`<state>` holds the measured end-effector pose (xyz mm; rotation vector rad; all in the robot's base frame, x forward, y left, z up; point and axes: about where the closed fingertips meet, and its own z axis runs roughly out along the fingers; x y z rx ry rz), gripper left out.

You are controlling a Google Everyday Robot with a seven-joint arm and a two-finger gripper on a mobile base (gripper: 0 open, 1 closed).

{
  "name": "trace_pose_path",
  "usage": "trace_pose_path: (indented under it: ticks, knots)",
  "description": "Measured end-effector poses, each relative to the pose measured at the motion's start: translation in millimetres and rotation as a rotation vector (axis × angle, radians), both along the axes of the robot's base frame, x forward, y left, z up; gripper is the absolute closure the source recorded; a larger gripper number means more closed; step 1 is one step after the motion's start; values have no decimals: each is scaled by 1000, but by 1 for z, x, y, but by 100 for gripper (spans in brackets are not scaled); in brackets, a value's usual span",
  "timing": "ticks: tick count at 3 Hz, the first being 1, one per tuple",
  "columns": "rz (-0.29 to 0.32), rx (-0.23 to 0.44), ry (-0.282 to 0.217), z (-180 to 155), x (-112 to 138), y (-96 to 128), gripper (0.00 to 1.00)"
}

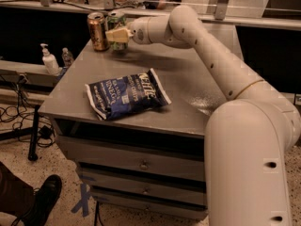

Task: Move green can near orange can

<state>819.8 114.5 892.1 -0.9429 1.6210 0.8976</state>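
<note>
The orange can [98, 30] stands upright at the far left corner of the grey table [188, 84]. The green can [115, 23] stands right beside it on its right, almost touching. My gripper [116, 35] reaches in from the right and is letting go of the green can, its pale fingers [118, 34] across the can's front. The middle part of the green can is hidden by the fingers.
A blue chip bag [126, 94] lies flat near the table's front. A white pump bottle [48, 60] and a small clear bottle [67, 57] stand on a lower ledge to the left. Drawers sit under the table. A person's shoe [43, 197] is at the bottom left.
</note>
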Motion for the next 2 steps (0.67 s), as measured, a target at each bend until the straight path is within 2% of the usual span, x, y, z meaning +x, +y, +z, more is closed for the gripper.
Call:
trace_pose_path:
  ticks: [2]
  knots:
    - [0, -29, -14, -10, 0, -4, 13]
